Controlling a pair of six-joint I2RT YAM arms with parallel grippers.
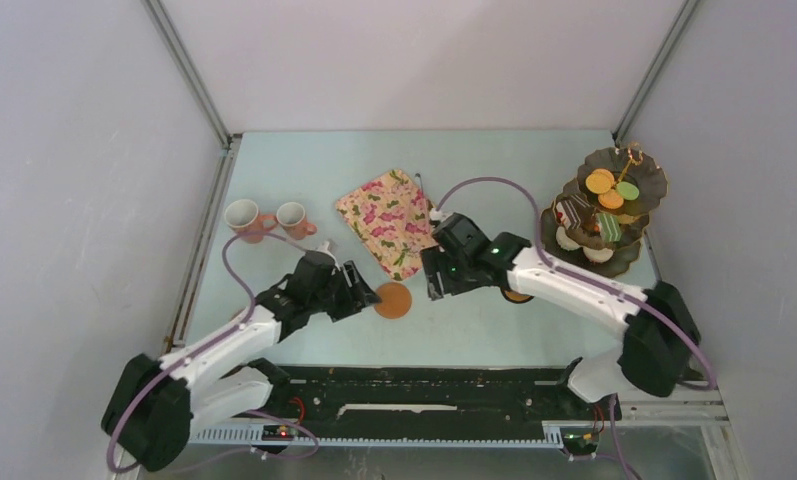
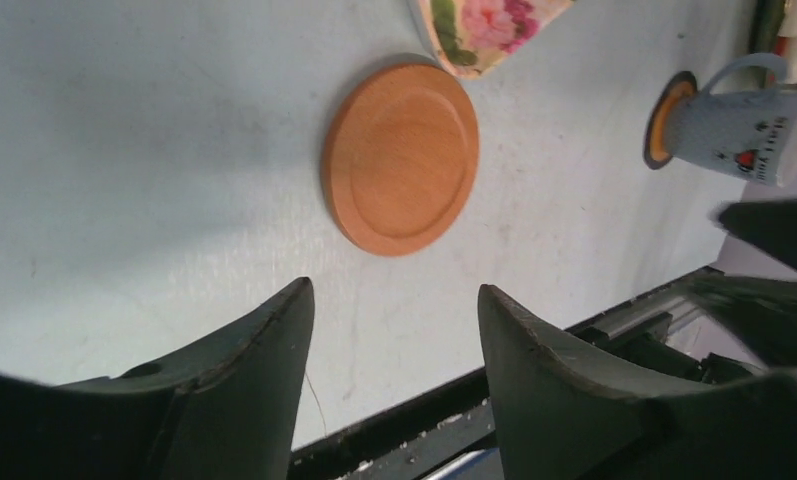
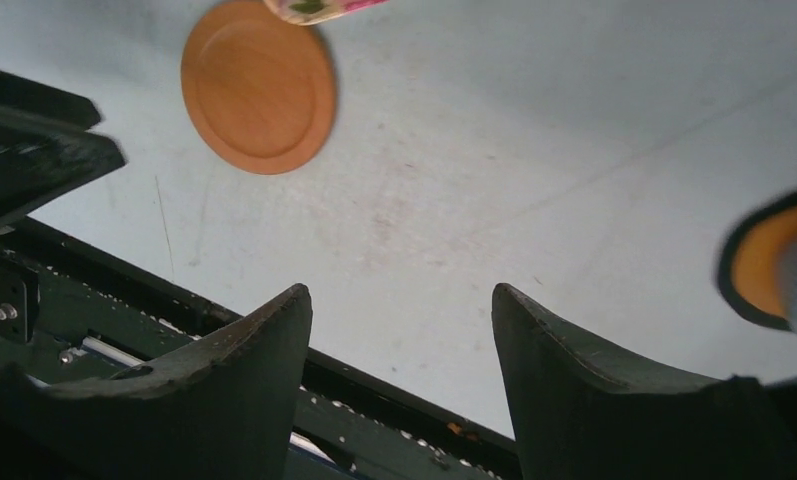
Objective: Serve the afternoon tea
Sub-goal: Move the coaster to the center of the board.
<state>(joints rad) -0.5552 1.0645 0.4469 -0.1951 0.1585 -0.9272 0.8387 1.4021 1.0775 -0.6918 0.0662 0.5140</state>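
Table (image 1: 304, 170) holds two pink mugs (image 1: 242, 215), one grey mug (image 2: 739, 135), one stand (image 1: 654, 176)

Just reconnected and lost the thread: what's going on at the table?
The left claw and right claw hang open and empty over the near middle of the table. The left one sits short of a bare wooden coaster by a corner of the floral tray. The grey mug stands on its coaster beside the right claw. Two pink mugs stand back left; the tiered stand at right holds treats.
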